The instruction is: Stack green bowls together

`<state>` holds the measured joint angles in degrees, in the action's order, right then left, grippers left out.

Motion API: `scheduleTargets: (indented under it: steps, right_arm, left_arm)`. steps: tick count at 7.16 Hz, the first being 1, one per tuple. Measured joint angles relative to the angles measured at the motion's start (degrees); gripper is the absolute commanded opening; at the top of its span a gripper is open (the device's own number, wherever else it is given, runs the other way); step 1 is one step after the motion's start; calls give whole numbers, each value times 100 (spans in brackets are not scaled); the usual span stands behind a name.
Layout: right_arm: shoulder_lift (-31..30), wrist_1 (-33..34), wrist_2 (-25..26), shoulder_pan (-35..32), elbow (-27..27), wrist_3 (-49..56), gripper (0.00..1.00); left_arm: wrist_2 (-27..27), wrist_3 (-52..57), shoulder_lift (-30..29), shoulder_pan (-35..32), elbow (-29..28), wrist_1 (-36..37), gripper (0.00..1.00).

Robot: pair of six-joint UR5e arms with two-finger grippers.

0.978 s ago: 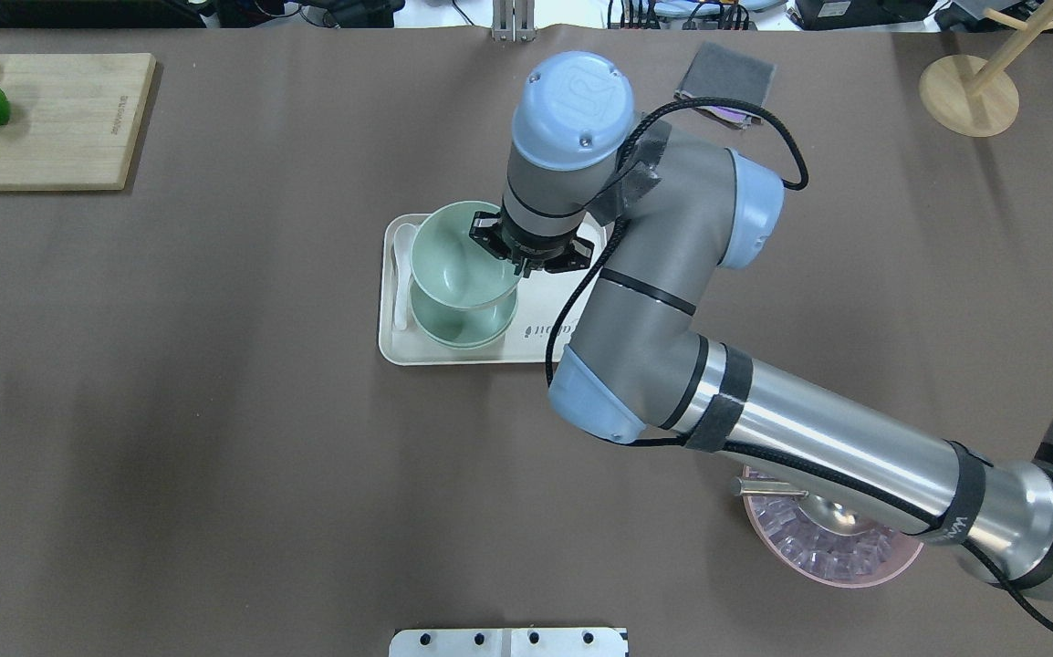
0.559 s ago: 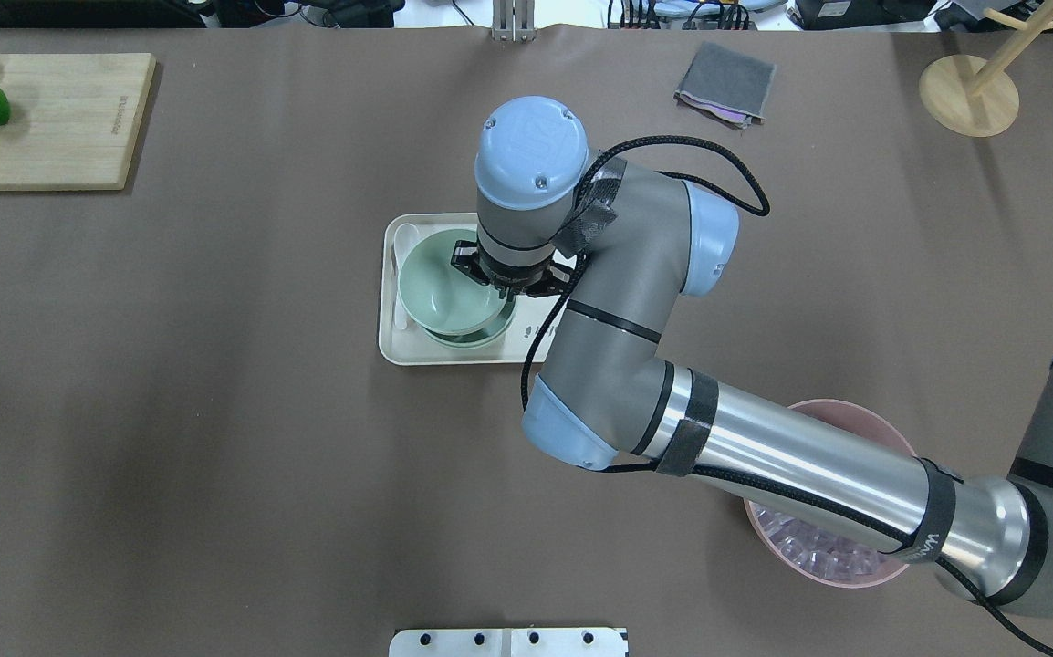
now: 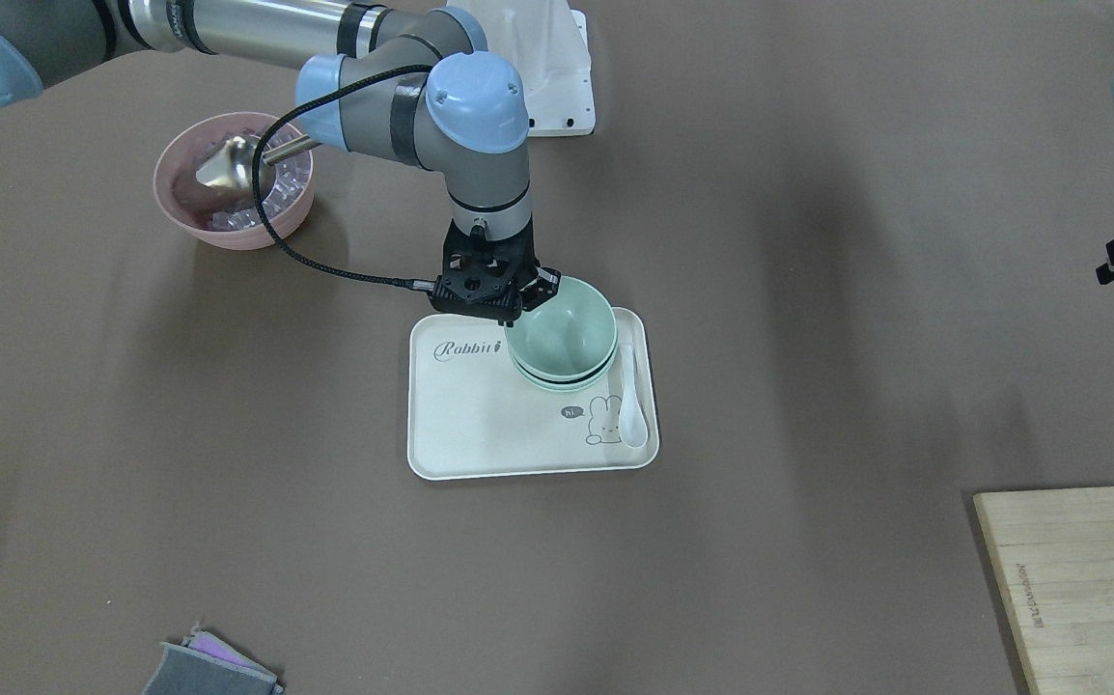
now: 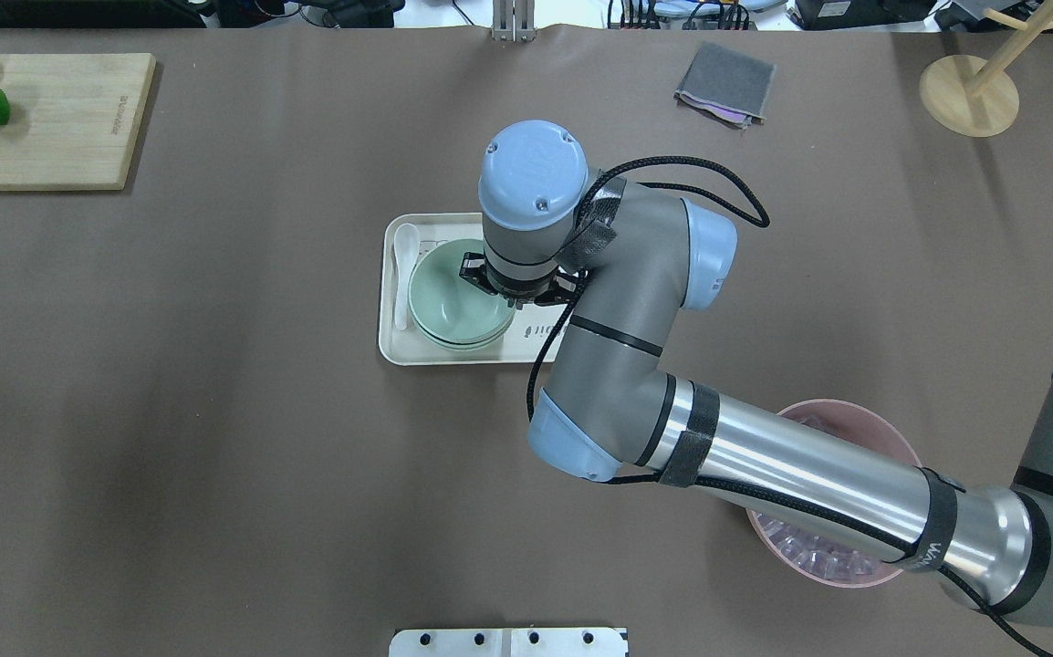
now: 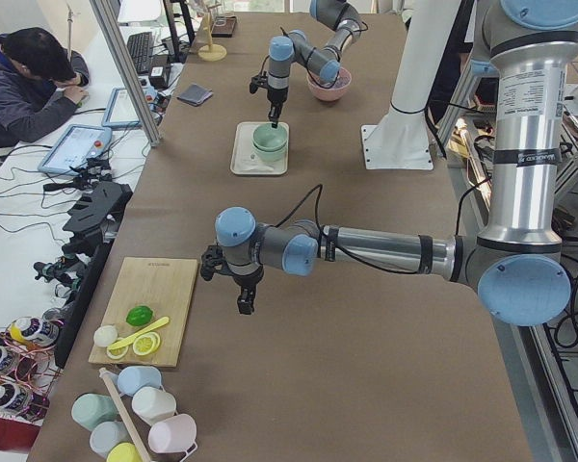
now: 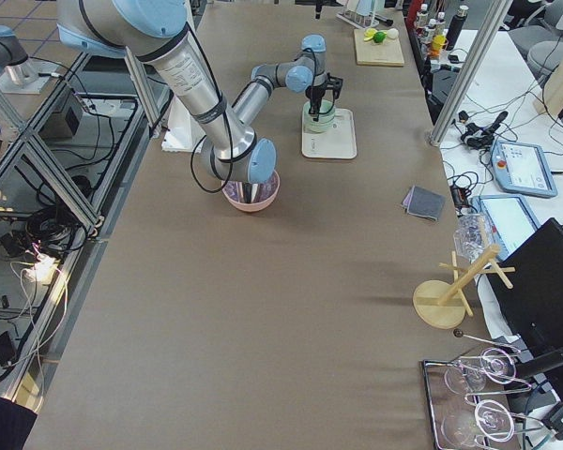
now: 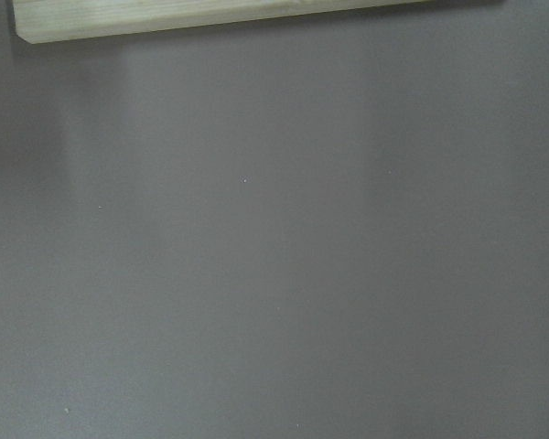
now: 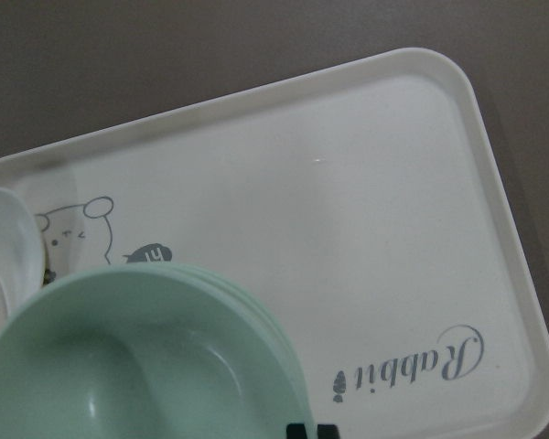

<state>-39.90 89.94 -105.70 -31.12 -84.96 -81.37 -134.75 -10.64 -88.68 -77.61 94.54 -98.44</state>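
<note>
Several pale green bowls [image 3: 565, 336] sit in one stack on the white tray [image 3: 480, 425], toward its spoon end. In the overhead view the stack [image 4: 452, 303] lies just left of my right wrist. My right gripper [image 3: 521, 315] points straight down and is shut on the top bowl's rim on the side nearest the tray's "Rabbit" lettering. The right wrist view shows the stacked rims [image 8: 119, 366] and my fingertips [image 8: 311, 430] at the bottom edge. My left gripper [image 5: 243, 300] hangs over bare table near the cutting board, far from the tray; I cannot tell its state.
A white spoon [image 3: 632, 401] lies on the tray beside the stack. A pink bowl [image 3: 188, 210] with a metal scoop [image 3: 222, 166] stands under my right forearm. A cutting board [image 4: 61, 119], grey cloth [image 4: 725, 82] and wooden stand [image 4: 969, 91] sit along the far edge.
My right gripper carried the top green bowl toward the tray's near side and lowered it into the bowls beneath; the bowl now sits partly inside them, still held slightly raised.
</note>
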Motion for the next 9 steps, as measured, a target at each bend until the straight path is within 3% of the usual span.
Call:
scheduleTargets:
  steps: [5, 6, 7, 8, 9]
  right_arm:
    - [-74, -545, 41, 20, 189, -25, 0]
    - [-77, -565, 39, 24, 195, -22, 10]
    - [-81, -571, 35, 25, 197, -21, 28]
    - [-84, -575, 33, 26, 199, -20, 68]
    - [-87, -578, 30, 18, 197, -8, 100]
  left_arm:
    - [-4, 0, 0, 5, 3, 0, 98]
    - [-6, 0, 0, 8, 2, 0, 98]
    - [-5, 0, 0, 8, 0, 0, 98]
    - [-3, 0, 0, 9, 0, 0, 98]
    - [-3, 0, -1, 9, 0, 0, 98]
